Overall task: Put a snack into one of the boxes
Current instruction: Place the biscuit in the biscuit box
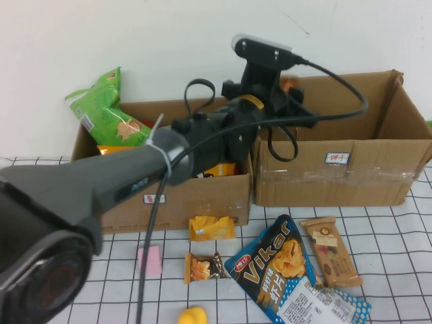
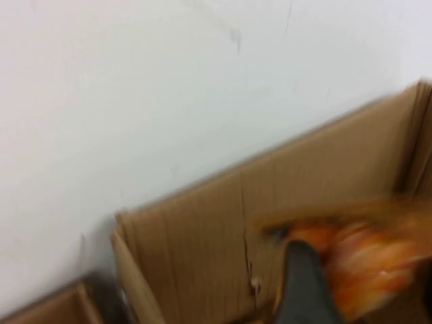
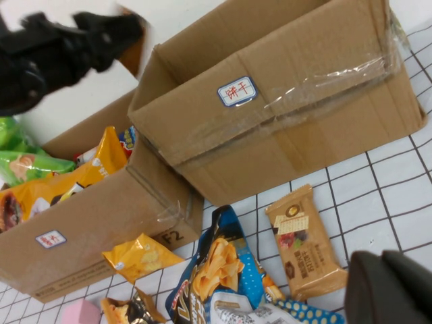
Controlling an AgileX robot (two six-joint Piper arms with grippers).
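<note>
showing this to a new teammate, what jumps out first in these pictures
The big dark left arm sweeps across the high view, its left pincer raised over the back left corner of the taped cardboard box, gripping an orange snack. Next comes the litter of packets on the checked cloth in front of the boxes, chiefly the blue Vikar chip bag. The right pincer is held high, clear of the tan bar.

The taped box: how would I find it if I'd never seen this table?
Two brown cardboard boxes stand side by side against the white wall. The taped box is the one on the robot's right, under the left hand; the right hand is held high, clear of the tan bar. Only it has shiny clear tape across its creased front.
</note>
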